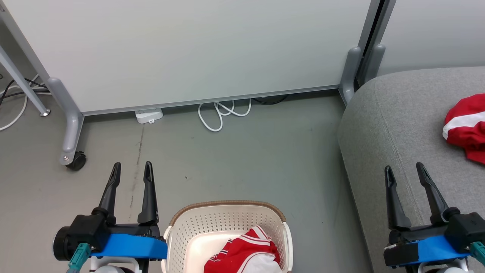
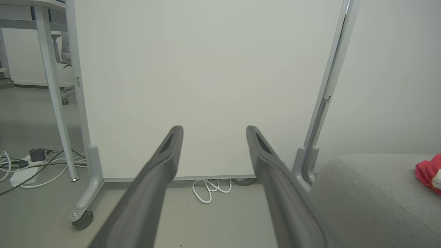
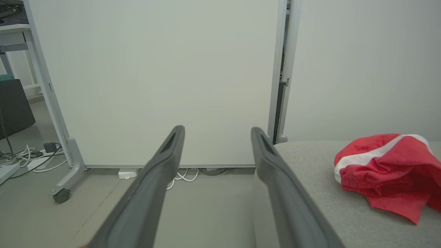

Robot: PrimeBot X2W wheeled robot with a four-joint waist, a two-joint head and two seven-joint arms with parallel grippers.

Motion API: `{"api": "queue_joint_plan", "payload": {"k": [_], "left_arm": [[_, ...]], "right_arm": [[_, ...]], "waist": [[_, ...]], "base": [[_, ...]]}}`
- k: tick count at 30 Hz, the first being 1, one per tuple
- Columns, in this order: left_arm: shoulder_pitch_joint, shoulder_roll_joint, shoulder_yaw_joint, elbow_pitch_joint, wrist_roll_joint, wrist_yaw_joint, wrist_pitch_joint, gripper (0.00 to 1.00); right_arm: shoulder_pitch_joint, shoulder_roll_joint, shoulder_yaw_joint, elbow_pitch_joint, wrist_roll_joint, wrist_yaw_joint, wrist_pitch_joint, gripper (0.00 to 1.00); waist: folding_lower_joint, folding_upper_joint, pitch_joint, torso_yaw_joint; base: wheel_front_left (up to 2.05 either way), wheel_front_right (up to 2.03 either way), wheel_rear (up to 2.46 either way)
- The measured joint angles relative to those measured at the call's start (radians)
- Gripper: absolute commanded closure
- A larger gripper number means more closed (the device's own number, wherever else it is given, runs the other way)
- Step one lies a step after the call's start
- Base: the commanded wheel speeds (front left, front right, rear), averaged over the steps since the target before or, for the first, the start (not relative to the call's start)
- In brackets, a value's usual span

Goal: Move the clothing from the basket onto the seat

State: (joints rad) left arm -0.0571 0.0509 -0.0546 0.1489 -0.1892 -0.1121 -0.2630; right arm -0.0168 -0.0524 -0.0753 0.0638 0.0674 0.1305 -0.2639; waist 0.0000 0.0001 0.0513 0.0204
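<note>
down by the floor both the left gripper (image 1: 132, 163) and right gripper (image 1: 404, 165) hang spread and empty, one red garment (image 1: 246, 252) in the basket (image 1: 227, 212), another (image 1: 467, 125) on the seat (image 1: 398, 125).

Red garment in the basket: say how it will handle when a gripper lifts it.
Probably floppy: the garment lies crumpled in folds, so it should drape and hang. Likely light, being thin cloth. It may drag on the basket wall, not roll or tip.

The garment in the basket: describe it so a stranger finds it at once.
Left of the big grey sofa, a cream perforated basket stands on the floor. A crumpled red garment with white stripes lies inside it; the other red garment lies on the sofa.
</note>
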Motion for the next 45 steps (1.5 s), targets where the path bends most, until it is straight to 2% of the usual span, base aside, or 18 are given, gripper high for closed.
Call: {"api": "queue_joint_plan", "payload": {"k": [15, 22, 26, 33, 45], "left_arm": [[-0.005, 0.000, -0.012, 0.019, 0.005, 0.000, 0.000, 0.00], [-0.075, 0.000, -0.068, 0.090, 0.023, -0.012, 0.000, 0.00], [-0.155, 0.015, -0.160, 0.151, 0.018, -0.013, 0.000, 0.00], [-0.314, 0.079, -0.356, 0.311, -0.051, -0.017, 0.000, 0.00], [-0.591, 0.160, -0.682, 0.621, -0.158, -0.017, 0.000, 0.00]], "right_arm": [[0.001, 0.001, 0.008, 0.007, 0.014, 0.000, 0.000, 0.00], [-0.011, 0.001, 0.009, 0.001, 0.014, 0.000, 0.000, 0.00], [-0.036, 0.001, 0.009, -0.012, 0.014, 0.000, 0.000, 0.00], [-0.105, 0.001, 0.021, -0.039, 0.010, 0.000, 0.000, 0.00], [-0.292, 0.001, 0.066, -0.094, 0.027, 0.000, 0.000, 0.00]], "waist": [[0.0000, 0.0000, 0.004, -0.002], [0.0001, 0.0000, 0.028, -0.006], [0.0001, 0.0000, 0.058, -0.010], [0.0002, 0.0000, 0.151, -0.025], [0.0004, -0.0001, 0.417, -0.095]], "base": [[0.00, 0.00, 0.00], [0.00, 0.00, 0.00], [0.00, 0.00, 0.00], [0.00, 0.00, 0.00], [0.00, 0.00, 0.00]]}}
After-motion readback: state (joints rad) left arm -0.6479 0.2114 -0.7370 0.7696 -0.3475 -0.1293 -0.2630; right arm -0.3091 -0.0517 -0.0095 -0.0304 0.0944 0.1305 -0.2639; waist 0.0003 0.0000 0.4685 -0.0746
